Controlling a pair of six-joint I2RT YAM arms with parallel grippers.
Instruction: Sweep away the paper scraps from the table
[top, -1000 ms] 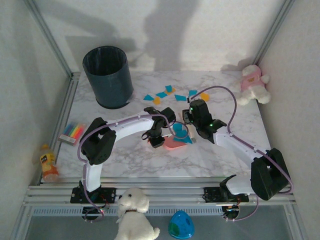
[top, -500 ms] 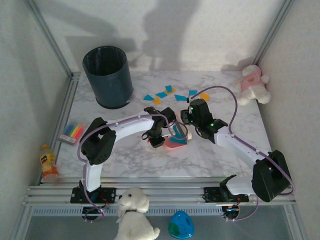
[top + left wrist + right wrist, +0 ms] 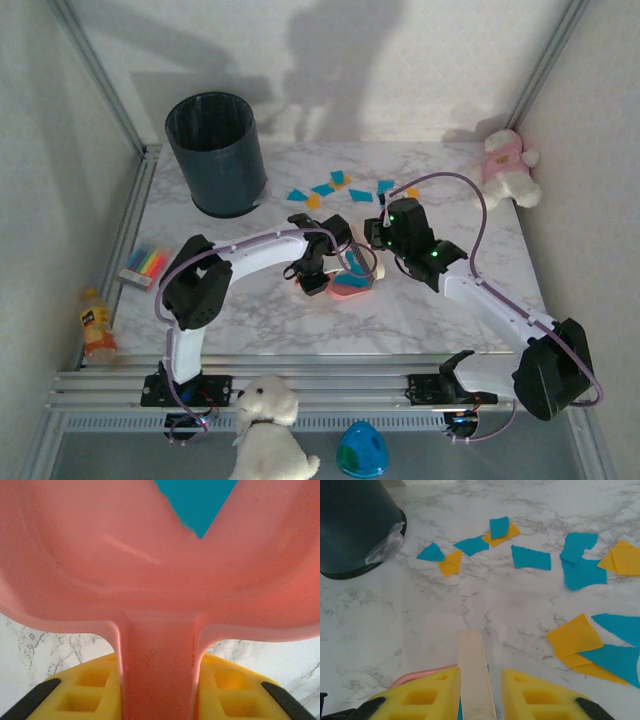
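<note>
Top external: the paper scraps [image 3: 323,189] lie near the far edge of the table [image 3: 450,320], open marble around. Left gripper [image 3: 313,278] pinches the pink dustpan [image 3: 350,288] by its stem; right gripper [image 3: 375,240] clamps a cream handle [image 3: 474,670].

**Centre crowded, near strip open**

In the top view the two arms are meeting at mid-frame. The left gripper [image 3: 316,282], clamped on the pink dustpan [image 3: 352,287], and the right gripper [image 3: 372,240], clamped on a pale handle [image 3: 474,670], are blocking the way there. The dark bin [image 3: 217,152] is standing at the upper left of the table [image 3: 300,325], closing off that corner. A pink-and-white plush toy [image 3: 505,168] is sitting at the upper right edge. The paper scraps [image 3: 340,188] are lying flat between bin and toy, low enough for a gripper to pass over. Bare marble is running along the lower part of the frame, between the two arm bases. In the right wrist view, open marble is lying between the bin and the scraps.
</note>
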